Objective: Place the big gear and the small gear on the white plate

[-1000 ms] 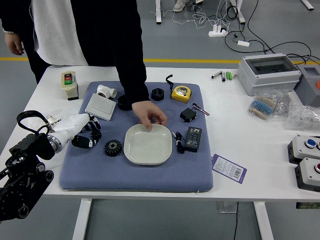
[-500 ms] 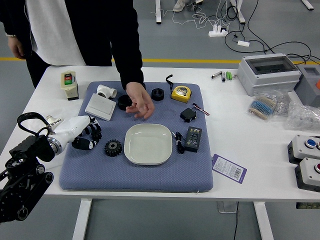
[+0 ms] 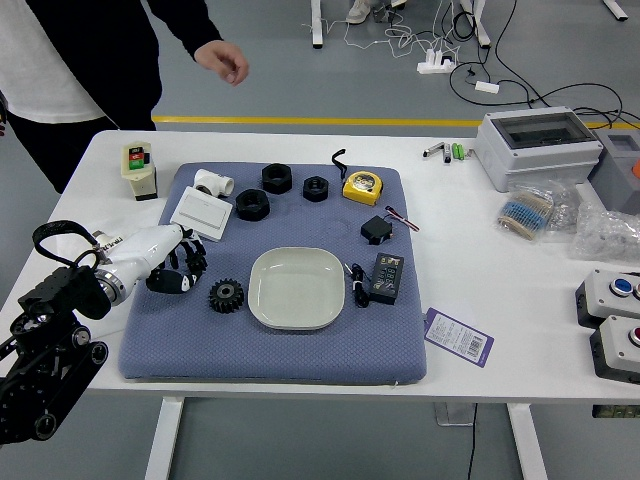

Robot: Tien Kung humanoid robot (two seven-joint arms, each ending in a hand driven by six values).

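My left hand is low over the left part of the blue mat, left of a black toothed gear. A narrow strip of mat separates the two. That gear lies flat, just left of the white plate, without touching it. The plate has nothing on it. I cannot make out a second gear for certain; dark shapes at my left hand blend with it. My right arm is out of view.
Black nuts or rings, a white box and a white pipe fitting occupy the mat's back left. Right of the plate are a cable, black box, adapter and yellow tape measure.
The person's hand has let go of the plate's back rim and withdrawn beyond the table's far edge, uncovering the black nuts. My left hand has shifted slightly; the plate and visible gear stayed put.
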